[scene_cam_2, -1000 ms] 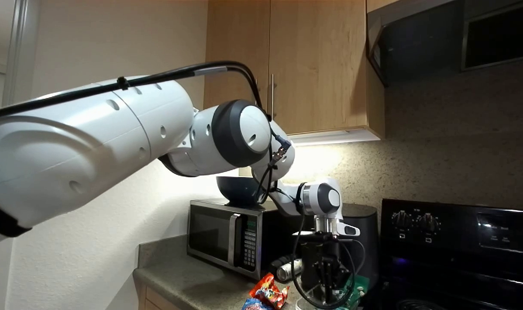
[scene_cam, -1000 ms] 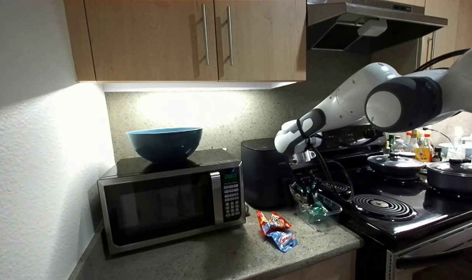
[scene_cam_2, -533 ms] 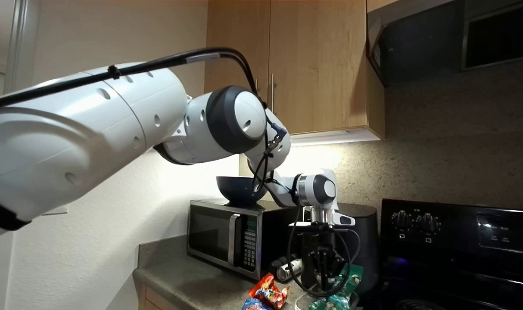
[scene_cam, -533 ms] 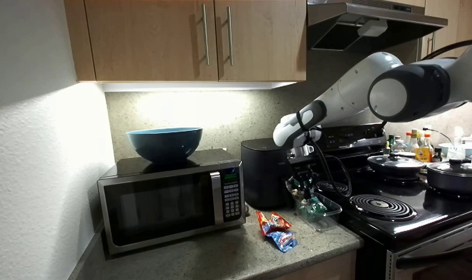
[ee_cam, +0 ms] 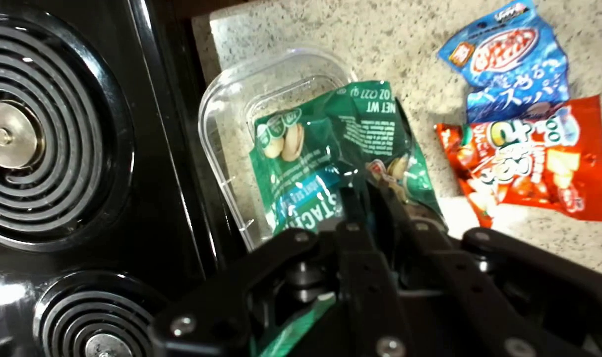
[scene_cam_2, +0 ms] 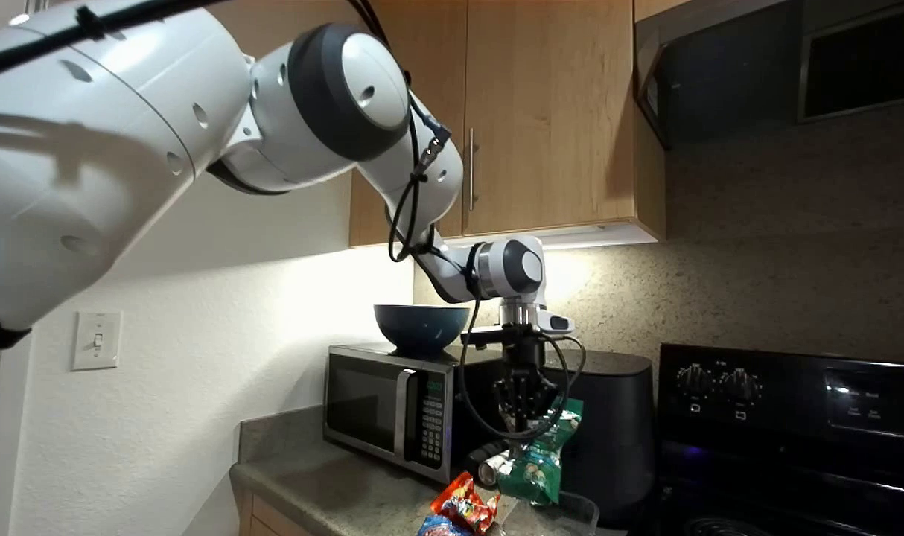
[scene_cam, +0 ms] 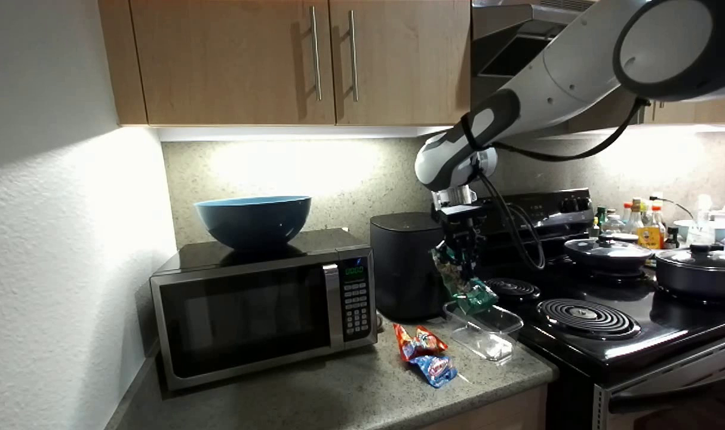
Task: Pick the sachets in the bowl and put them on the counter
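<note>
Gripper (ee_cam: 369, 196) pinched on grn pistachio bag (ee_cam: 306, 153), over clear plastic tub (ee_cam: 266, 79).
Red sachet (ee_cam: 544, 163) & blue sachet (ee_cam: 519, 59), both w/ JP print, lie touching on speckled grey counter (ee_cam: 405, 29) just beside tub.

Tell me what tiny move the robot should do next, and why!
Probably shift the gripper sideways, toward the red sachet and blue sachet lying on the counter: it holds the green sachet, which shows over the clear bowl in the wrist view and isn't on the counter yet.
</note>
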Motion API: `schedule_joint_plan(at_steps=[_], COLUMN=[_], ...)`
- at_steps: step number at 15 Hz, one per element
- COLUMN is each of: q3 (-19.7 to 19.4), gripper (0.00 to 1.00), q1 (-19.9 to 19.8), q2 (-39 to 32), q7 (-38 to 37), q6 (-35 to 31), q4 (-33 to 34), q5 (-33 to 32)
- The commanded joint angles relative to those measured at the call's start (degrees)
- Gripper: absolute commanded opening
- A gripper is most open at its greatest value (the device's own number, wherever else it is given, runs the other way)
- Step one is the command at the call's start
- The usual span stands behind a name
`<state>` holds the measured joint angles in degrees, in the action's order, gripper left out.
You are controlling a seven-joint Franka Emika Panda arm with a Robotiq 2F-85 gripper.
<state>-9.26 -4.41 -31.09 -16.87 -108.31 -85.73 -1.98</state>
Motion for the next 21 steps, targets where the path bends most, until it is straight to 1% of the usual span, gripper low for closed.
schedule_joint_plan(at_steps=[1,4,7,11,14,15,16,19,21], q3=[1.24,3.47,4.91,5.66,5.70,5.60,5.45,5.15,4.92], gripper=[0.03,0.03,0.03,0.03,0.03,0.38,0.39,0.56,0.69], q1=[2.75,4.69,6.27,5.45,3.81,3.47,3.10,2.13,1.88], q2=[7.89,7.68,4.38,-1.76,-6.54,-7.63,-8.56,-8.99,-7.15], q7=[0.86,2.60,3.51,5.40,7.56,7.87,8.14,8.55,8.09], q6=[-0.63,-0.08,-2.93,-4.69,-3.07,-2.87,-2.82,-3.11,-3.21], q4=[-7.24,-5.90,-3.39,0.38,3.78,4.53,5.25,5.66,4.16], q5=[-3.17,-4.04,-5.50,-3.72,-2.25,-2.20,-2.25,-2.40,-2.47])
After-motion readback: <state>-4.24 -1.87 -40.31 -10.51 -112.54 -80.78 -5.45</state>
